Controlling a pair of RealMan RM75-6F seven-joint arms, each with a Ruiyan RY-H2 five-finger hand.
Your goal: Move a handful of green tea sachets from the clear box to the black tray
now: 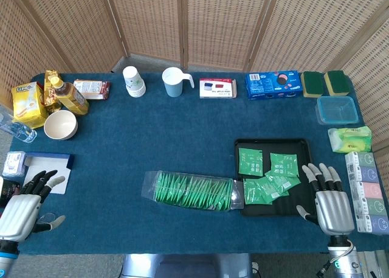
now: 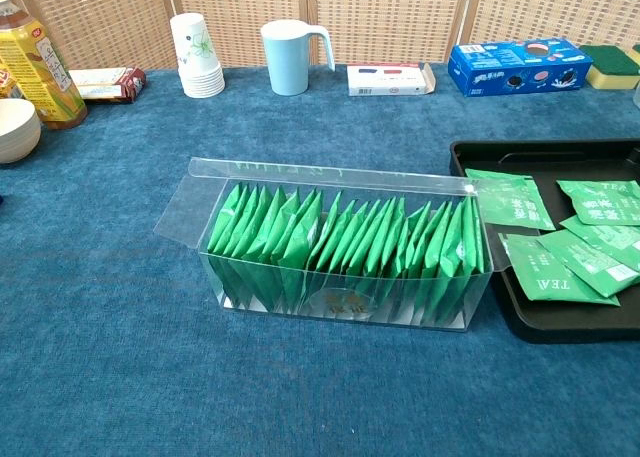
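Observation:
The clear box [image 1: 193, 191] [image 2: 340, 247] lies open at the table's front middle, packed with a row of green tea sachets [image 2: 345, 239]. To its right sits the black tray [image 1: 276, 146] [image 2: 560, 157], with several green sachets [image 1: 267, 174] [image 2: 575, 237] lying flat in it. My right hand [image 1: 328, 199] rests at the tray's front right corner, fingers spread, holding nothing. My left hand [image 1: 27, 202] sits at the front left edge of the table, far from the box, fingers apart and empty. The chest view shows neither hand.
Along the back stand a paper cup stack [image 1: 134, 81], a blue mug [image 1: 175, 81], a small carton [image 1: 217, 87] and a blue cookie box [image 1: 273, 84]. A bowl [image 1: 60, 125] and bottle [image 1: 68, 95] are far left. A blue container [image 1: 337, 109] and packets [image 1: 368, 190] line the right edge.

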